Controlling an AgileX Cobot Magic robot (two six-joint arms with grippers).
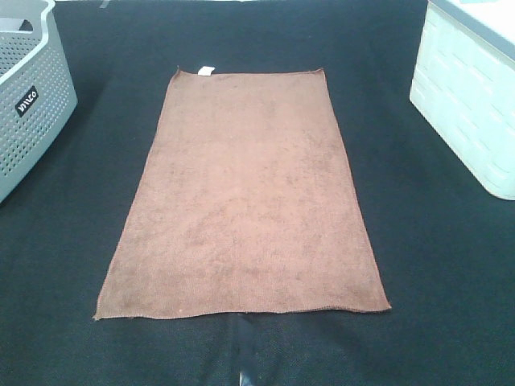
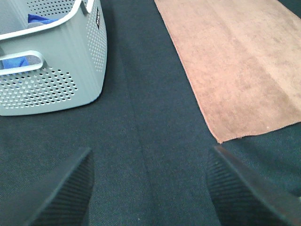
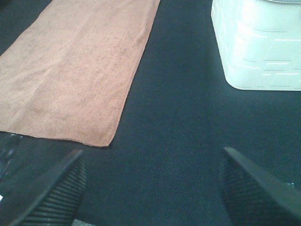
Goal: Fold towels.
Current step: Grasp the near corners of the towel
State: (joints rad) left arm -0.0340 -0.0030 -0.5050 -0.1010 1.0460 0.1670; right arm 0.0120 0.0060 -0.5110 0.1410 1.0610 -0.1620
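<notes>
The reddish-brown towel [image 1: 245, 197] lies spread flat on the black table, long side running front to back, with its small white tag [image 1: 206, 71] on the far short edge. Neither gripper shows in the exterior high view. In the left wrist view my left gripper [image 2: 150, 188] is open and empty above bare black cloth, off the towel's [image 2: 240, 66] near left corner. In the right wrist view my right gripper [image 3: 155, 188] is open and empty above black cloth, off the towel's [image 3: 75, 70] near right corner.
A grey perforated basket [image 1: 28, 96] stands at the far left; the left wrist view [image 2: 51, 80] shows blue cloth inside it. A white bin [image 1: 471, 104] stands at the far right and also shows in the right wrist view [image 3: 258, 47].
</notes>
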